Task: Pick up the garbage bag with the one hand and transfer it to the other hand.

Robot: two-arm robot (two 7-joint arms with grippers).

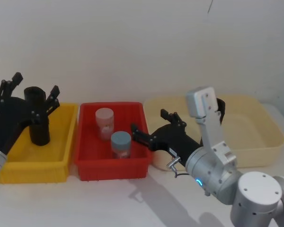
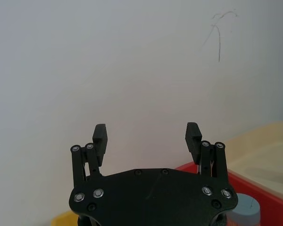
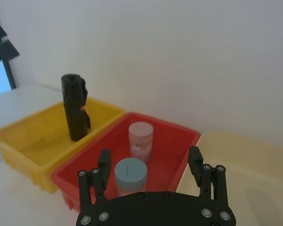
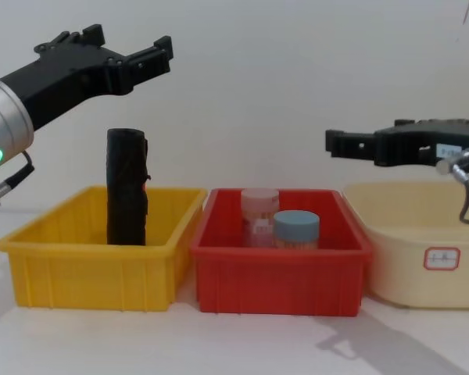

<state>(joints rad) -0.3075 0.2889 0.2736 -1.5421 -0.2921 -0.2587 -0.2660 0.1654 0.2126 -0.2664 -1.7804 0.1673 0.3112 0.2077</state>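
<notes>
The garbage bag (image 4: 127, 187) stands upright in the yellow bin (image 4: 94, 273), near its back wall, and nothing holds it. The left pincer (image 2: 146, 134), on the arm with the green ring light, hangs in the air above the roll and apart from it. Its two fingers are spread wide and there is nothing between them. The right pincer (image 3: 149, 157), on the arm with the blue ring light, hovers at about the height of the roll's top, over the border of the red bin (image 4: 281, 277) and the cream tub (image 4: 422, 234). It also is wide and empty, and it looks toward the roll across the red bin, where a blue-lidded jar (image 1: 120, 144) and a pink jar (image 1: 104, 123) stand.

The step in hand seems to be the approach for the first pick, so the task is at its beginning. The next move probably calls for the right pincer to come down over the red bin toward the jars. The roll is tall and narrow, so a touch from one finger alone could tip it.
</notes>
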